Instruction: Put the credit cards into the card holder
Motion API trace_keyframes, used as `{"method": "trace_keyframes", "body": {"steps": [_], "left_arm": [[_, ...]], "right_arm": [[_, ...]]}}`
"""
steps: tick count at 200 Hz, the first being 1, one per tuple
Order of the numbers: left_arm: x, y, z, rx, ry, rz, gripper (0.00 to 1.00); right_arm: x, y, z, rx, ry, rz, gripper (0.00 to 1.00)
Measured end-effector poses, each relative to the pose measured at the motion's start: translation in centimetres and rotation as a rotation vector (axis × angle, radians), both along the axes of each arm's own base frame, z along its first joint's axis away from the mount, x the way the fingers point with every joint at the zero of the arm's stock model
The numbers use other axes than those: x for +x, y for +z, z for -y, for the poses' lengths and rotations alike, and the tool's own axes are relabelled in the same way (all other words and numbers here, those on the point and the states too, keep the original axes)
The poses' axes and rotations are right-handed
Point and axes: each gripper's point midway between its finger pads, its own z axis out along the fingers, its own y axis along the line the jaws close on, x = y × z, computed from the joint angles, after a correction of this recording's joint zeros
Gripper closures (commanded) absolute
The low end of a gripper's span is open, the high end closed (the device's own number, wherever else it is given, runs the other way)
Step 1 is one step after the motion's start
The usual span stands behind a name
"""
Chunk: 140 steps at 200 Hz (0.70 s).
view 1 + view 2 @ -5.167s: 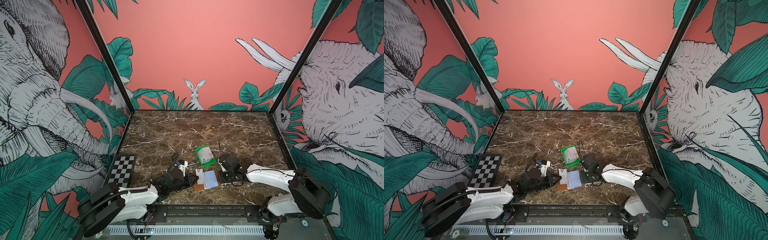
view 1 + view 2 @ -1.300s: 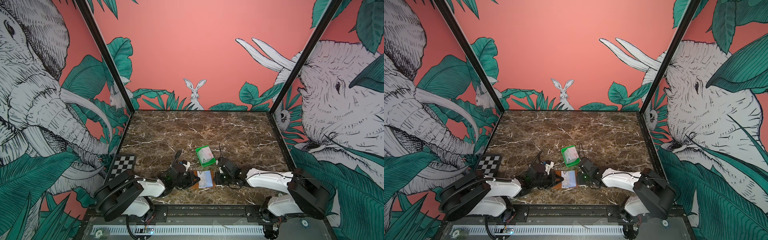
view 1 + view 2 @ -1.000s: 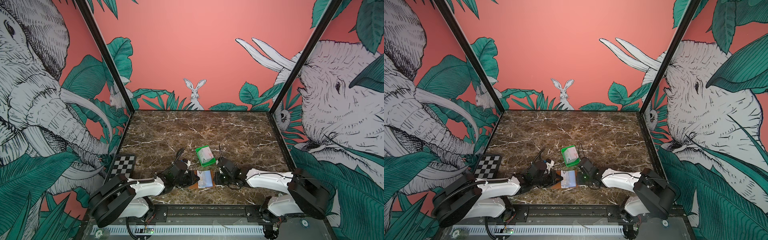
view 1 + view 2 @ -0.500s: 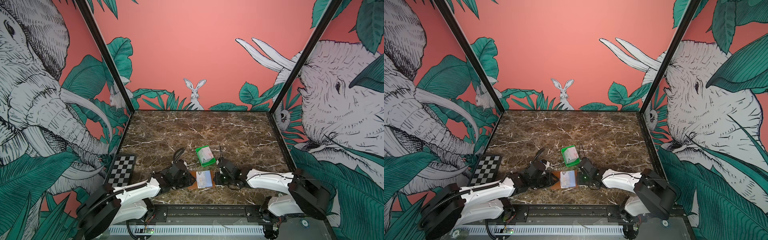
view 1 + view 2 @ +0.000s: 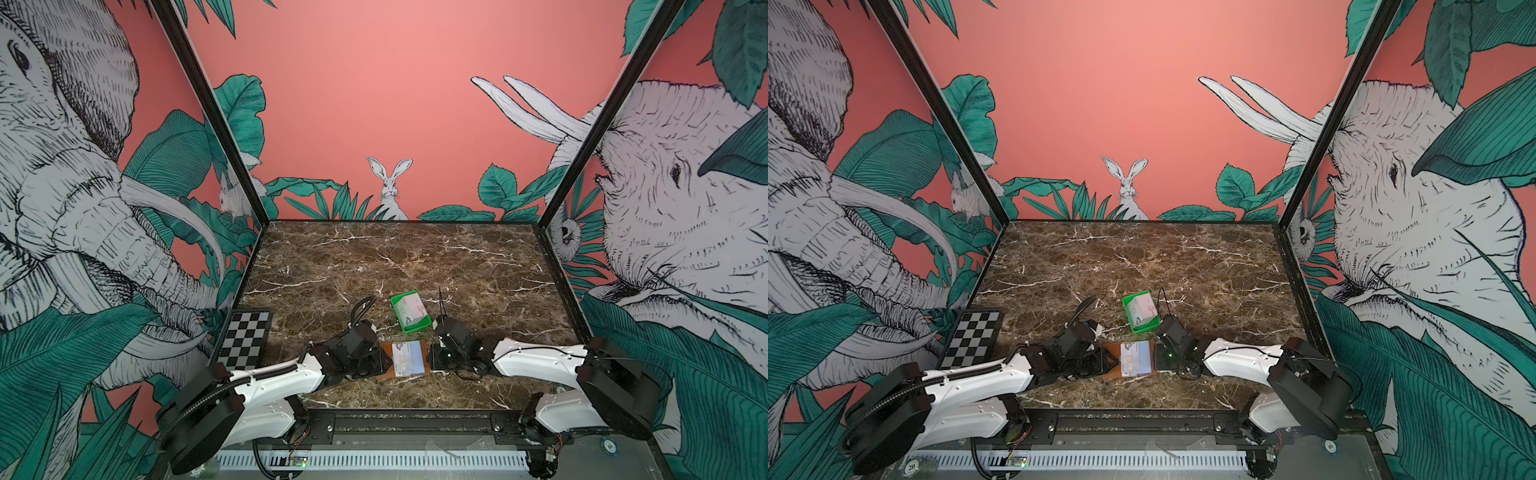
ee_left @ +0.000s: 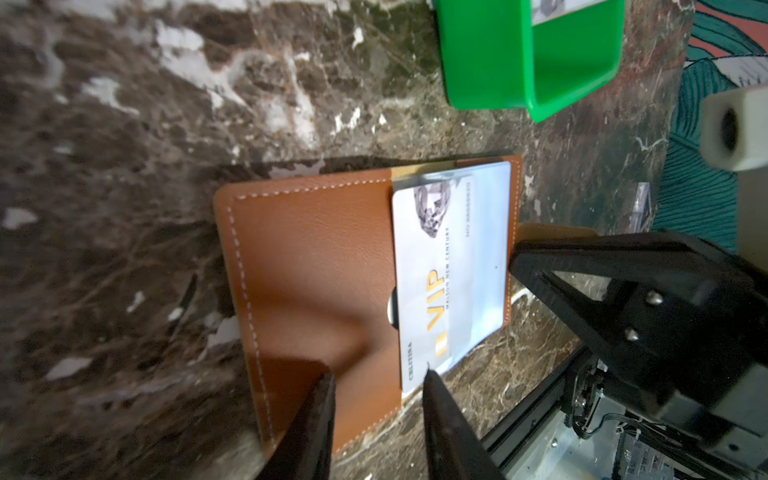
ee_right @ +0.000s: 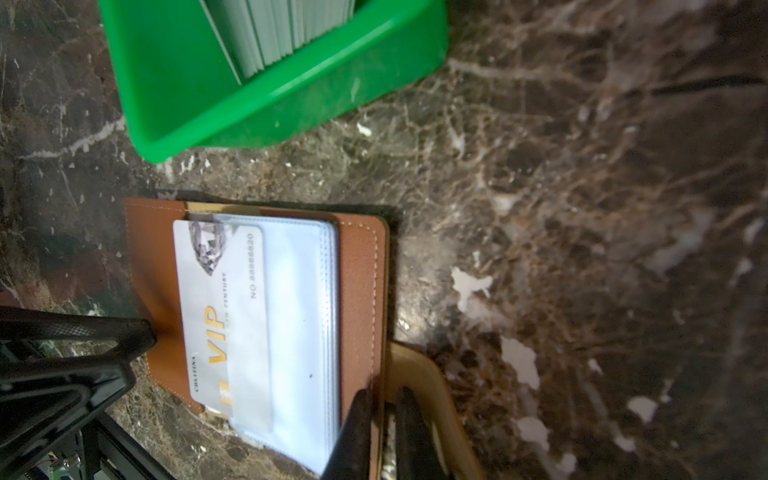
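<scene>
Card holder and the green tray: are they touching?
Apart. The right wrist view shows a strip of bare marble tabletop between the card holder and the green tray; the left wrist view shows the same gap.

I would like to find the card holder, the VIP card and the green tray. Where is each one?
card holder (image 6: 311, 257): left wrist view, on the bare brown leather.
VIP card (image 7: 218, 328): right wrist view, on its gold lettering.
green tray (image 7: 291, 97): right wrist view, on its outer wall.
</scene>
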Motion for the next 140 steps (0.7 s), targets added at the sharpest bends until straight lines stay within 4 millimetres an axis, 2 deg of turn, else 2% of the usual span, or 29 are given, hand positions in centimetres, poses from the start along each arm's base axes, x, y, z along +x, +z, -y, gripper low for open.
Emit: {"method": "trace_keyframes", "body": {"steps": [140], "left_arm": [[1.0,0.0,2.3,-0.033,-0.033,0.010,0.70]], "right_arm": [[-0.1,0.0,-0.1,-0.002,0.004,0.001,0.87]]}}
